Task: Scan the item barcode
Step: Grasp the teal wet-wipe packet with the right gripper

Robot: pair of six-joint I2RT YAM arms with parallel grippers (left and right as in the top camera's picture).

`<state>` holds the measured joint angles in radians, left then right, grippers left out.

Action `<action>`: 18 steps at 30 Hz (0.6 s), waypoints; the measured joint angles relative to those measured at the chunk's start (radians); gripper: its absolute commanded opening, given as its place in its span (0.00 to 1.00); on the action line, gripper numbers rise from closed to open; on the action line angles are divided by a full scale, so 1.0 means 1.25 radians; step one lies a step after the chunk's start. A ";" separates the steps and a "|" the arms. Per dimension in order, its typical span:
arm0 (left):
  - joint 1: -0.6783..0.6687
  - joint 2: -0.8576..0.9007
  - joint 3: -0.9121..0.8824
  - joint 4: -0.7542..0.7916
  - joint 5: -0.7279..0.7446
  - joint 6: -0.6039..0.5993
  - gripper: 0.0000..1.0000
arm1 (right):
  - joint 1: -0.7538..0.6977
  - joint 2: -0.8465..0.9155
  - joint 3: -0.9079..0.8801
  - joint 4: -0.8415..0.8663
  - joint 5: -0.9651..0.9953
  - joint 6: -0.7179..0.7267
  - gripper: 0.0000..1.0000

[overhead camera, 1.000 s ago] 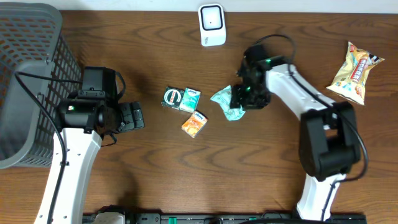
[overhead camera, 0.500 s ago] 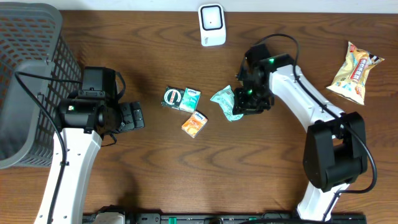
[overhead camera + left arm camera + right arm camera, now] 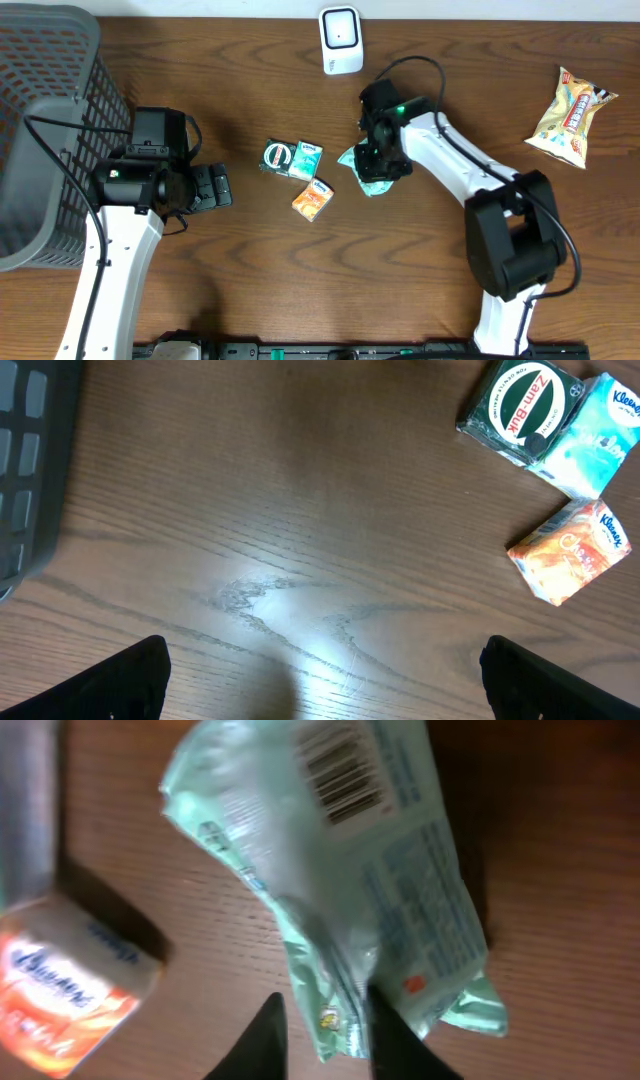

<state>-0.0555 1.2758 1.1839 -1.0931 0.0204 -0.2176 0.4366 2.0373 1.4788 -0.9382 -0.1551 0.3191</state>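
The mint-green packet (image 3: 350, 870), on the tabletop (image 3: 300, 270) short of the white scanner (image 3: 341, 40), is pinched at its edge by the nearly closed jaws of the right gripper (image 3: 320, 1028), those of the left gripper (image 3: 335, 680) are held wide and empty, and lifting and scanning are not yet done.

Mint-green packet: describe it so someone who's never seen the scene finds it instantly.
Start at the white scanner, top centre of the overhead view; just below it and slightly right lies the mint-green packet, its edge between the fingers of the right gripper. Unlike the Zam-Buk box, blue Kleenex pack and orange Kleenex pack to its left, it is a soft, crinkled pouch.
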 measured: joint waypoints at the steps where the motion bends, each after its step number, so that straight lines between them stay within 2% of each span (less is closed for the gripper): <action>1: 0.000 0.000 0.000 0.000 0.000 0.000 0.98 | 0.000 0.001 0.000 -0.010 0.001 0.002 0.19; 10: 0.000 0.000 0.000 0.000 0.000 0.000 0.98 | 0.000 0.003 0.000 -0.226 0.035 -0.004 0.31; 18: 0.000 0.000 0.000 0.000 0.000 0.000 0.98 | -0.019 0.011 0.006 -0.351 0.109 -0.013 0.35</action>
<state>-0.0555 1.2758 1.1839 -1.0931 0.0208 -0.2176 0.4126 2.0506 1.4864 -1.3769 -0.0189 0.3035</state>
